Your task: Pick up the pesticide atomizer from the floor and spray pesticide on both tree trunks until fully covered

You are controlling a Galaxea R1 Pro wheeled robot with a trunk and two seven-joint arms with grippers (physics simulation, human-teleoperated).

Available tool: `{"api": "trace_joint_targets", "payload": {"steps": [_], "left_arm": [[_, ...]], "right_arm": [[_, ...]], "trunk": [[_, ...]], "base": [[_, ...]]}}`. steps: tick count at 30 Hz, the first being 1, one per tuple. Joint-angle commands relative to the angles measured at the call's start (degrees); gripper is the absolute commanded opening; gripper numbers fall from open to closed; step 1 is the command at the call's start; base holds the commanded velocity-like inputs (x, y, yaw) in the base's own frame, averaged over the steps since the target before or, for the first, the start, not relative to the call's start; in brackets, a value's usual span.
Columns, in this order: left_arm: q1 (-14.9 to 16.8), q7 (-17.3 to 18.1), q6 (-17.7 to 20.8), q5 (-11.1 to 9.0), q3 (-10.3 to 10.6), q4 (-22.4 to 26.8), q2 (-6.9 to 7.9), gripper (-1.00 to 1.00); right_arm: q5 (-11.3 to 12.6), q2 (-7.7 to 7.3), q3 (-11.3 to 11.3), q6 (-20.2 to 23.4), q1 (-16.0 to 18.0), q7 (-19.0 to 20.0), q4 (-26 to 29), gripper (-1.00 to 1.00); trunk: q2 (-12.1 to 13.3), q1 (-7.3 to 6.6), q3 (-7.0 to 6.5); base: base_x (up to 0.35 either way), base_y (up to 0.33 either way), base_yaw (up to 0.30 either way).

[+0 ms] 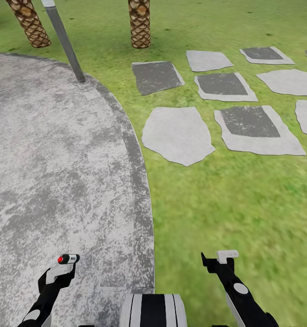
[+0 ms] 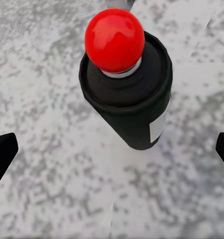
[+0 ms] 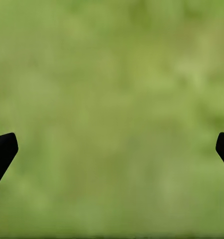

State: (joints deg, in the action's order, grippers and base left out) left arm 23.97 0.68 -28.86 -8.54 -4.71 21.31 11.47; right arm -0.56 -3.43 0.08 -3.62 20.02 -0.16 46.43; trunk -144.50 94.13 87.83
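Atomizer: pesticide atomizer [image 2: 126, 82] lies on the floor [image 1: 57, 159], uncarried.
Left tool [image 2: 112, 149]: wide, straddling atomizer for pickup.
Right tool [image 3: 112, 149]: wide, idle above the grass.

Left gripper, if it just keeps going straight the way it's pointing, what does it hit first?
Most likely the pesticide atomizer: in the left wrist view it lies between the open left gripper's fingers, red top toward the camera, on the grey stone floor. Depth is unclear, so the fingers might pass either side of it and meet the paving.

Two black arms [image 1: 48, 295] with grey round joint caps are seen. Behind the black fingers [image 2: 2, 154], a pale grey block is mounted on each wrist. The trunk [image 1: 153, 310] is striped black and white.
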Motion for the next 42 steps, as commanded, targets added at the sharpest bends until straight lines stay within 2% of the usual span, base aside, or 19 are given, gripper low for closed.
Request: {"api": "trace_joint_targets", "payload": {"steps": [1, 42], "left_arm": [[0.02, 0.06, -0.17, -0.36, 0.05, -0.04, 0.01, 1.0], [0.02, 0.02, -0.31, -0.41, -0.06, -0.04, 0.04, 1.0]], "right_arm": [[-0.06, -0.01, 0.01, -0.16, 0.01, -0.02, -0.03, 1.0], [-0.06, 0.0, 0.01, -0.16, 0.01, -0.01, -0.03, 1.0]], "trunk": [[-0.01, -0.01, 0.03], [-0.01, -0.01, 0.03]], "base": [[0.0, 0.0, 0.0], [0.028, 0.0, 0.0]]}}
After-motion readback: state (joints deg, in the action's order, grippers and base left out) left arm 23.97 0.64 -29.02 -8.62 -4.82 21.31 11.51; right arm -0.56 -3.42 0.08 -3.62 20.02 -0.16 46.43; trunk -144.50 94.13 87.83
